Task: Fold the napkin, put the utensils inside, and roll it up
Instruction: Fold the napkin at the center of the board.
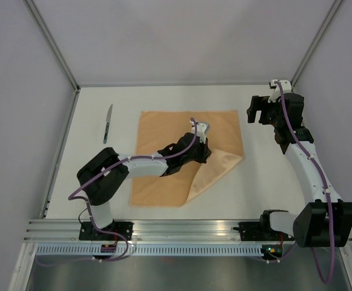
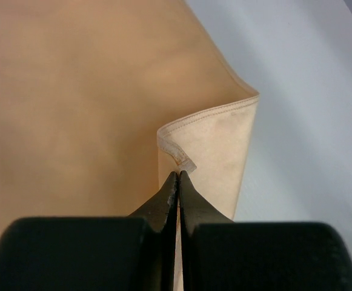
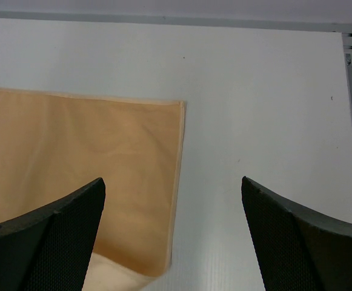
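The left arm (image 1: 142, 163) reaches low over the desk (image 1: 103, 182), the left claw (image 2: 177, 176) clenched on the hem of the thin orange-tan napkin (image 1: 157, 176). The napkin lies mid-desk with its near right corner folded over, and the pinched spot is hidden between the fingers. The right arm (image 1: 306, 160) bends up at the far right, the right claw (image 3: 172, 182) spread wide and empty.

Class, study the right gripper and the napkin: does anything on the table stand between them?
Nothing visible does. Only bare table separates the open right gripper from the napkin and its right edge. The knife lies off beyond the napkin's left side.
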